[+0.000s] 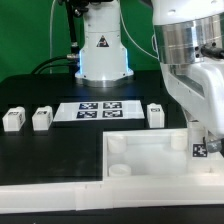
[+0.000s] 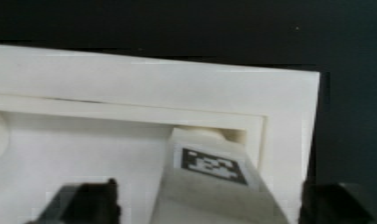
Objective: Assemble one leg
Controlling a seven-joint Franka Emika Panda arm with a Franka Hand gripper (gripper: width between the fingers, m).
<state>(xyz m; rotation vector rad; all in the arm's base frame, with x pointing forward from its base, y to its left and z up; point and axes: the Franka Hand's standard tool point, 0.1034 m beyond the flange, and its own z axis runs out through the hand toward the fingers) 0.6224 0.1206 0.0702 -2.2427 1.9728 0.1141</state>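
One leg, a small white block with a black-and-white tag, stands at the near right corner of the large white panel. In the wrist view the leg points into the panel's round corner socket. My gripper is over it. Its dark fingers stand on either side of the leg with a gap at each side, so my gripper is open. Three more legs lie on the black table: two at the exterior view's left and one behind the panel.
The marker board lies flat behind the panel. The arm's white base stands at the back. A white ledge runs along the table's front at the exterior view's left. Two more sockets show on the panel's left side.
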